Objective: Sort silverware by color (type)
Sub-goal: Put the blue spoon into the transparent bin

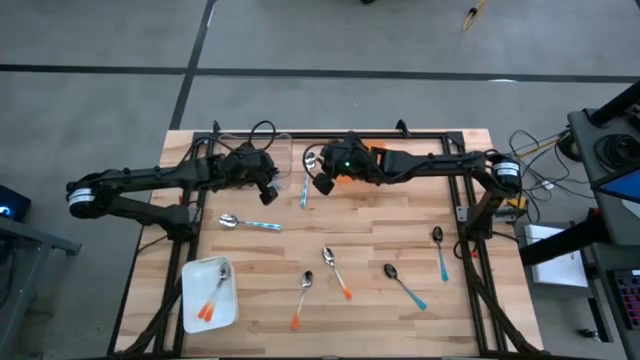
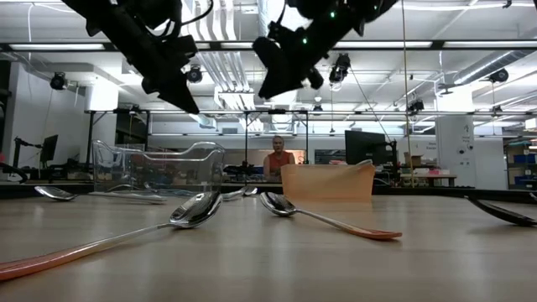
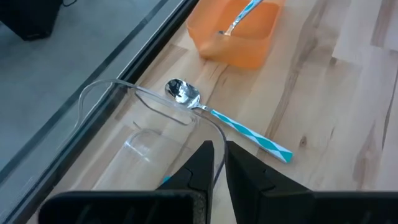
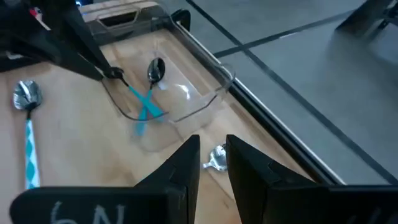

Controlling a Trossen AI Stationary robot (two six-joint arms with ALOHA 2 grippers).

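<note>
Your left gripper [image 1: 270, 190] hangs above the far left part of the table [image 1: 380, 225], its fingers [image 3: 208, 163] nearly together with only a thin gap and nothing between them; a clear container [image 3: 146, 134] sits below it. Your right gripper [image 1: 322, 180] hangs above the far middle, fingers [image 4: 186, 163] a small way apart and empty, just beside a blue-handled spoon [image 1: 304, 190] lying on the wood. In the right wrist view the clear container holds two dark-bowled, teal-handled spoons [image 4: 146, 102]. The left wrist view shows an orange container [image 3: 239, 34] with one blue-handled spoon inside. On the left, another silver spoon with a striped blue handle [image 1: 250, 223] lies on the table near the left gripper. At the near left, a white tray [image 1: 210, 295] carries two orange-handled spoons [image 1: 213, 296]. Two more orange-handled spoons [image 1: 335, 270] lie loose at the near middle. Two dark spoons with teal handles [image 1: 404, 282] lie toward the right, one of them close to the right edge [image 1: 440, 250]. A person [image 2: 278, 157] sits in the room beyond the table.
</note>
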